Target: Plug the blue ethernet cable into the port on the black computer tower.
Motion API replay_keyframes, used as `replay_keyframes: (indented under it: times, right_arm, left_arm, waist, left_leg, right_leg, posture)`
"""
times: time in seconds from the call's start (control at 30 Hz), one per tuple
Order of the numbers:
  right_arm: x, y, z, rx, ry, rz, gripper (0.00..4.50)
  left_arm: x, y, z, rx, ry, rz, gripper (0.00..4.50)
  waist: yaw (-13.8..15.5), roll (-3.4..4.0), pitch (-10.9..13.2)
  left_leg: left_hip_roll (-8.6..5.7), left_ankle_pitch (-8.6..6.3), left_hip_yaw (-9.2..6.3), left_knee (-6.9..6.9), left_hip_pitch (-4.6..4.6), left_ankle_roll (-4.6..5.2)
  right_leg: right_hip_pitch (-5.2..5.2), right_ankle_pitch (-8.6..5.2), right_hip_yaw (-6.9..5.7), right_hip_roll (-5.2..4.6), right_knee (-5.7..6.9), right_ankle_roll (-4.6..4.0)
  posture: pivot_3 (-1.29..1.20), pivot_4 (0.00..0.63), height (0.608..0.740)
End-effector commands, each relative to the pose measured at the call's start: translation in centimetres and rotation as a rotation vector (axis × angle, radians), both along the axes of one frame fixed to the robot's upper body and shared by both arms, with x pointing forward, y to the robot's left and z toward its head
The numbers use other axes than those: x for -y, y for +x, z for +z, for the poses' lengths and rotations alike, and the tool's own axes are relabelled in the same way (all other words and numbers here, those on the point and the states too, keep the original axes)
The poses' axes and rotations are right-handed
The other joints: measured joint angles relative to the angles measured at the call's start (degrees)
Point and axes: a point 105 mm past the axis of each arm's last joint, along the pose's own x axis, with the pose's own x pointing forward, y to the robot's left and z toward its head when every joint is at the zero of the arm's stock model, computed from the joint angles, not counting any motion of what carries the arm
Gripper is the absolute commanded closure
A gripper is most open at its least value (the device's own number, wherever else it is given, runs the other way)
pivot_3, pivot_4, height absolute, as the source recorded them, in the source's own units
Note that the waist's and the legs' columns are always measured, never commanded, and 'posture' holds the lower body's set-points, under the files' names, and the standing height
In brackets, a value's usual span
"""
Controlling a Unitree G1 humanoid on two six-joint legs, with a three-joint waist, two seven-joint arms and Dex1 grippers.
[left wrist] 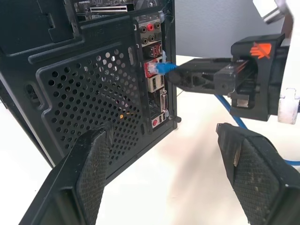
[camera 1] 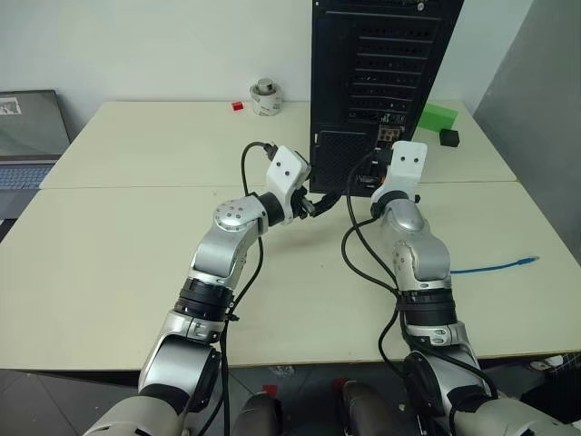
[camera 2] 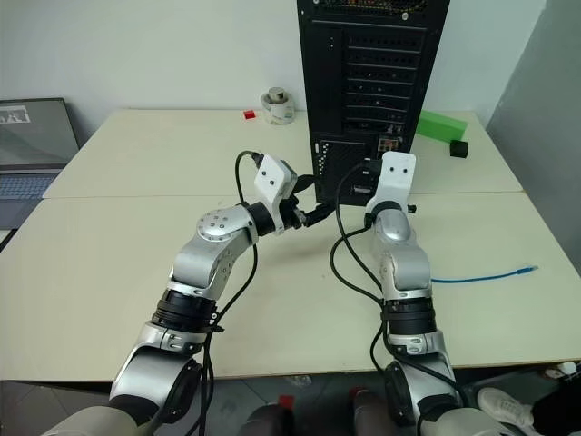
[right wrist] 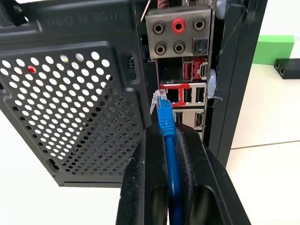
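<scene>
- The table [camera 1: 136, 227] in front of you is pale and made of two tops pushed together; a laptop [camera 1: 27, 136] sits off its far left edge.
- The tower [camera 1: 381, 82] stands upright at the far middle of the table, its rear facing you: slot covers above, a mesh vent [left wrist: 89, 98] low down, and a narrow strip of ports [right wrist: 183, 84] beside the vent.
- A green box [camera 1: 439, 116] lies just right of the tower, with a small black block [camera 1: 449, 137] near it.
- A small round container [camera 1: 265, 96] and a red bit [camera 1: 238, 105] sit left of the tower, well apart from it.
- Your left pincer [left wrist: 164, 173] hangs level near the tower's lower rear, fingers [left wrist: 89, 173] wide apart and holding nothing.
- Your right pincer [right wrist: 168, 140] is closed tight on the cable [right wrist: 168, 140], level and aimed at the port strip.
- The cable's blue cord runs between the right fingers; its far end trails across the table on your right [camera 1: 495, 266].
- The clear plug [right wrist: 161, 101] juts past the fingertips, right at the red-rimmed port in the strip; you cannot tell whether it is seated.
</scene>
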Motion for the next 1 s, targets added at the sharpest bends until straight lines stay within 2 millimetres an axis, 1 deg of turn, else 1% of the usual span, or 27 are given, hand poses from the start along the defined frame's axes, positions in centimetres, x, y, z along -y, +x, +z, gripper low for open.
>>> replay_keyframes:
  times: [0.03,0.33,0.63,1.0]
  right_arm:
    - [0.3,-0.01,2.17,0.079,0.009,-0.013,4.5]
    - [0.69,0.17,2.19,0.082,0.008,-0.025,4.5]
    - [0.4,0.45,2.33,0.084,0.006,-0.012,4.5]
    - [0.56,0.7,2.04,0.079,-0.007,-0.021,4.5]
  left_arm:
    - [0.1,-0.17,1.41,0.056,-0.009,-0.007,0.78]
    - [0.07,-0.17,1.43,0.057,-0.009,-0.005,0.78]
    - [0.03,-0.17,1.42,0.057,-0.006,-0.006,0.78]
    - [0.02,-0.23,1.4,0.057,-0.005,-0.008,0.78]
  waist:
    - [0.0,0.0,0.0]
    - [0.0,0.0,0.0]
    - [0.0,0.0,0.0]
    - [0.0,0.0,0.0]
  left_leg:
    - [0.0,0.0,0.0,0.0,0.0,0.0]
    - [0.0,0.0,0.0,0.0,0.0,0.0]
    - [0.0,0.0,0.0,0.0,0.0,0.0]
    - [0.0,0.0,0.01,0.03,0.01,0.0]
  right_leg:
    - [0.0,0.0,0.0,0.0,0.0,0.0]
    - [0.0,0.0,0.0,0.0,0.0,0.0]
    - [0.0,0.0,0.0,0.0,0.01,0.0]
    - [0.0,0.0,0.01,0.0,0.04,0.0]
  posture:
    - [0.0,0.15,0.74]
    - [0.0,0.15,0.74]
    - [0.0,0.15,0.74]
    - [0.0,0.15,0.74]
